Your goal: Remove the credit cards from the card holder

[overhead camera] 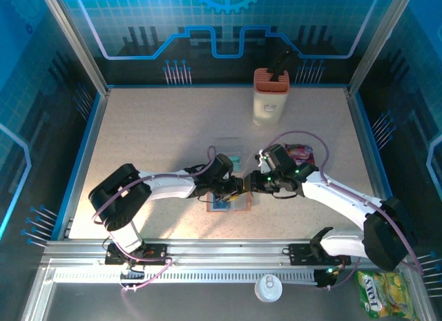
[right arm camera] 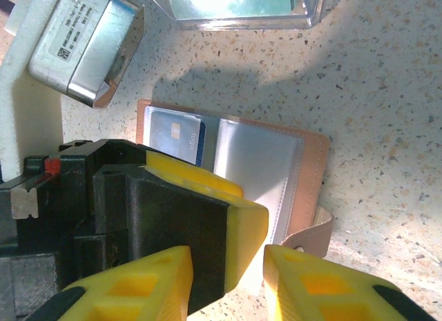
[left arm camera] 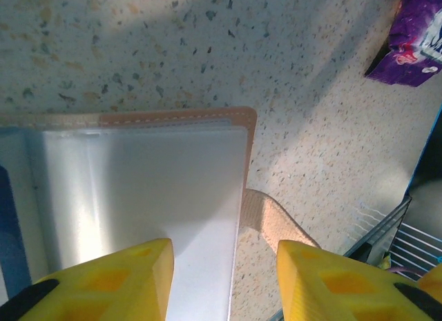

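The card holder point(right arm camera: 262, 162) lay open and flat on the speckled table point(left arm camera: 173, 45), near its front edge, with both arms meeting over it. Its brown outer edge framed clear plastic sleeves, and a tan strap point(left arm camera: 273, 221) stuck out from one side. A blue credit card point(right arm camera: 176, 136) sat tucked in one inner pocket. Just beyond the holder stood a clear tray point(right arm camera: 314, 10) with a teal-blue card point(right arm camera: 235, 0) lying in it.

The left gripper point(left arm camera: 224, 255) hung low with its yellow fingers apart and nothing between them, one finger over a sleeve and the other over the strap. The right gripper point(right arm camera: 228, 255) faced it from the other side, fingers also parted and holding nothing. A purple snack packet point(left arm camera: 414, 38) lay on the table off to the right.
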